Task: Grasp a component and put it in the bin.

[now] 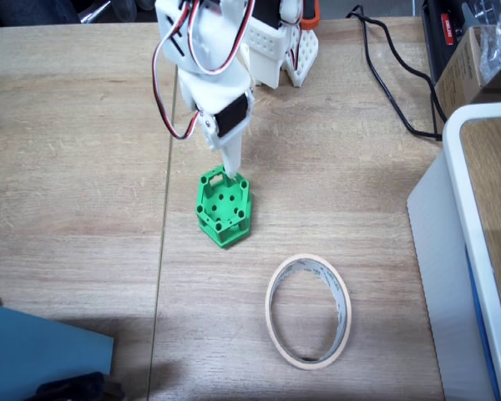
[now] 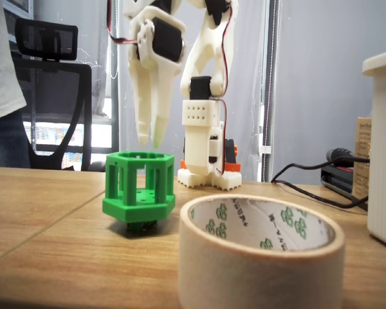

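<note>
At the far left of the side-on fixed view, a person's light sleeve and a black office chair stand behind the wooden tabletop. Just right of them the white gripper hangs point-down directly above the green hexagonal component, its two long fingers a little apart with a gap between the tips; the jaws are part open and hold nothing, though from this angle I cannot be sure whether the tips clear the block's upper rim. Seen from above in a fixed view, the gripper meets the far edge of the component, which sits tilted on the tabletop with its holed face turned up. Red, black and white servo wires loop beside the arm. Further right, well apart from the block, a beige roll of masking tape lies flat and hollow; in the side view the roll is nearest the camera. Beyond it, a black cable trails across the wood, and a white-edged box stands at the right edge.
</note>
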Controlling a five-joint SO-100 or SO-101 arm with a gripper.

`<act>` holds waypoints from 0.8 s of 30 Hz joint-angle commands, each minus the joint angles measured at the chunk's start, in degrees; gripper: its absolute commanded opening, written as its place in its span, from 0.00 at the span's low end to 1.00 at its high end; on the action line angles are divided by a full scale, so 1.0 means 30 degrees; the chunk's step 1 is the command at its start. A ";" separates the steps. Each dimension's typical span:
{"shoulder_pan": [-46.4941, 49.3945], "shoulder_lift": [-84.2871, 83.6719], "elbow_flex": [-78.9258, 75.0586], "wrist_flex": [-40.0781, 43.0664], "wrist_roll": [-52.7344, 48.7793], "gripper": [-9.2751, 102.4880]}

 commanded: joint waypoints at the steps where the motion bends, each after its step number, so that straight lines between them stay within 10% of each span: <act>1: 0.0615 0.0000 -0.1172 -0.0293 0.0117 0.23; 24: 0.2109 -0.1201 -0.0322 -0.5684 0.0146 0.24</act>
